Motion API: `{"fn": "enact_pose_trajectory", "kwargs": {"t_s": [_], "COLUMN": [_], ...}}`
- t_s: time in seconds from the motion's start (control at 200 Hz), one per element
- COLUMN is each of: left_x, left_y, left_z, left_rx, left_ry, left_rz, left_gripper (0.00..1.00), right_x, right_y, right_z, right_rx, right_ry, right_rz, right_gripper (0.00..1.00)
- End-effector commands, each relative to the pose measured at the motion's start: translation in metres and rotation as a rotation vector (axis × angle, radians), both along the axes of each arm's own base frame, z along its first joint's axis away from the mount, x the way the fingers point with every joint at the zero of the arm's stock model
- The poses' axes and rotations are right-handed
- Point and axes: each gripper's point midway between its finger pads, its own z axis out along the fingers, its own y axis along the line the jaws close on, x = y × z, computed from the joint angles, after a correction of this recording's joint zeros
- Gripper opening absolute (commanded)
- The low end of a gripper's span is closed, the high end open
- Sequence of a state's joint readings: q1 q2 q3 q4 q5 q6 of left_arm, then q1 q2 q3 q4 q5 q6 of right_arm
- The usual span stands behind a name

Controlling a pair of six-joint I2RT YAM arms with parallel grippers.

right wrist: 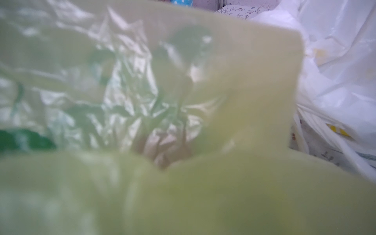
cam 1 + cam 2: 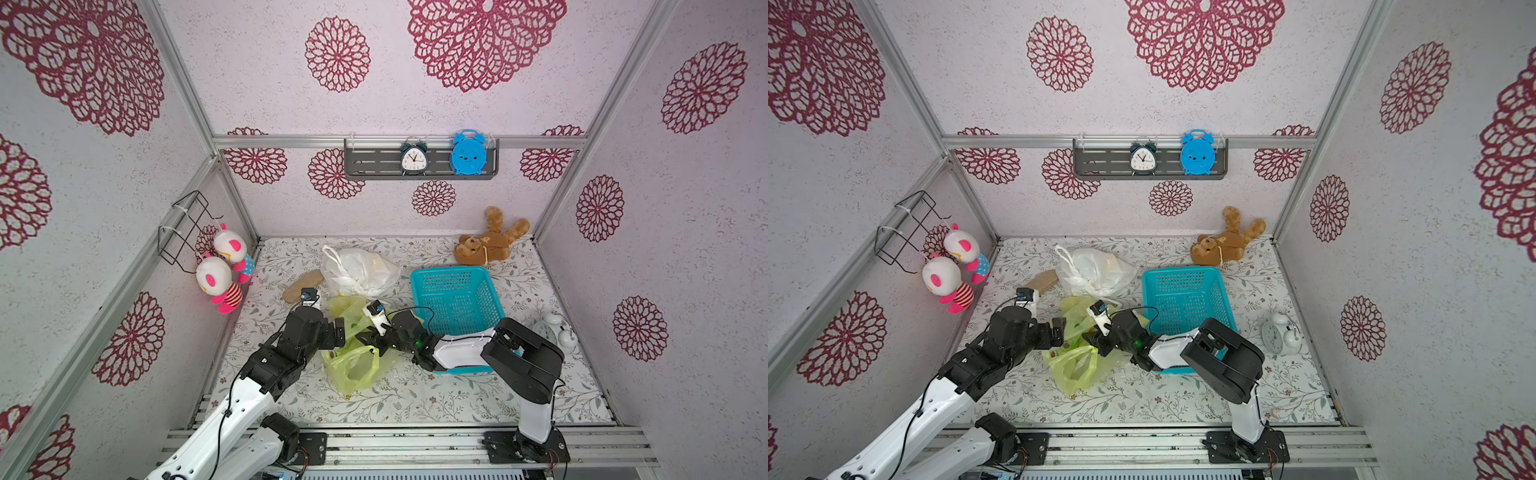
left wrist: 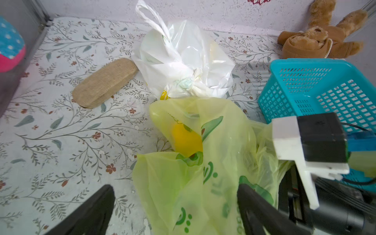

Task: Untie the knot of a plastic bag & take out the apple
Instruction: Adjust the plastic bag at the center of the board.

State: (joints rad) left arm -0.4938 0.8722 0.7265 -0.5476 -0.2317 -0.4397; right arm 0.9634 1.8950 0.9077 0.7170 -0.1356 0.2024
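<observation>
**Yellow-green bag lies between the two pincers, the left one spread wide**

Both arms reach in from the near edge of the surface (image 2: 415,399) and meet at the yellow-green bag (image 2: 353,368). This bag lies crumpled on the surface between them, with one handle loop turned to the near side.

The left pincer (image 3: 175,187) is spread wide. In the left wrist view one of its dark fingers (image 3: 254,203) is at the plastic and the other is over the bare surface. Whether the first one touches the bag I cannot tell.

The right pincer (image 2: 371,337) is pushed in among the folds from the other side. The right wrist view is almost filled with blurred yellow-green plastic, so I cannot tell if this pincer is spread or pinching something.

A yellow-orange round thing (image 3: 185,140) shows through the plastic. Whether it is the apple I cannot say.

Just behind the yellow-green bag, edge to edge with it, sits a white bag (image 2: 357,270). Left of the white bag lies a brown oval pad (image 2: 301,284).

Right of both bags stands a teal basket (image 2: 449,272), and the right forearm passes over its near corner. Further right, apart from the basket, is a white alarm clock (image 2: 552,332).

In the far right corner a teddy bear (image 2: 490,245) lies against the back wall. On the left wall two plush dolls (image 2: 224,270) hang at a wire rack (image 2: 187,228). High on the back wall a shelf (image 2: 370,164) carries a black clock (image 2: 413,158) and a blue clock (image 2: 468,153).
</observation>
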Motion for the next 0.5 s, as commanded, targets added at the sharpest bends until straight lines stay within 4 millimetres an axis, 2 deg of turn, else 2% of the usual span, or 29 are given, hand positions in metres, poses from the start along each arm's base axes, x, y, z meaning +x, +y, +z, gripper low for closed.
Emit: {"fn": "enact_pose_trajectory", "kwargs": {"t_s": [0.0,0.05,0.1,0.135,0.185,0.245,0.395,0.495], "left_x": [0.009,0.014,0.018,0.019,0.021,0.021,0.014,0.013], "left_y": [-0.036,-0.043,-0.047,-0.048,-0.043,-0.032,-0.015,-0.015], "left_z": [-0.014,-0.021,-0.023,-0.023,-0.019,-0.008,0.026,0.035], "left_rx": [-0.075,-0.081,-0.087,-0.085,-0.071,-0.054,-0.028,-0.022], "left_ry": [0.058,0.064,0.054,0.055,0.054,0.027,-0.053,-0.057], "left_rz": [-0.152,-0.175,-0.195,-0.209,-0.197,-0.172,-0.153,-0.16], "left_gripper": [0.99,0.99,0.9,0.71,0.3,0.0,0.0,0.0], "right_x": [0.009,0.01,0.01,0.011,0.012,0.013,0.016,0.017], "right_y": [0.001,0.0,0.0,-0.001,-0.003,-0.005,-0.009,-0.011], "right_z": [0.027,0.026,0.025,0.024,0.023,0.02,0.011,0.007], "right_rx": [0.065,0.064,0.064,0.061,0.055,0.041,0.006,-0.004], "right_ry": [-0.058,-0.056,-0.058,-0.058,-0.06,-0.064,-0.069,-0.072], "right_rz": [-0.011,-0.014,-0.016,-0.021,-0.03,-0.041,-0.062,-0.072], "right_gripper": [0.51,0.51,0.5,0.5,0.5,0.5,0.5,0.5]}}
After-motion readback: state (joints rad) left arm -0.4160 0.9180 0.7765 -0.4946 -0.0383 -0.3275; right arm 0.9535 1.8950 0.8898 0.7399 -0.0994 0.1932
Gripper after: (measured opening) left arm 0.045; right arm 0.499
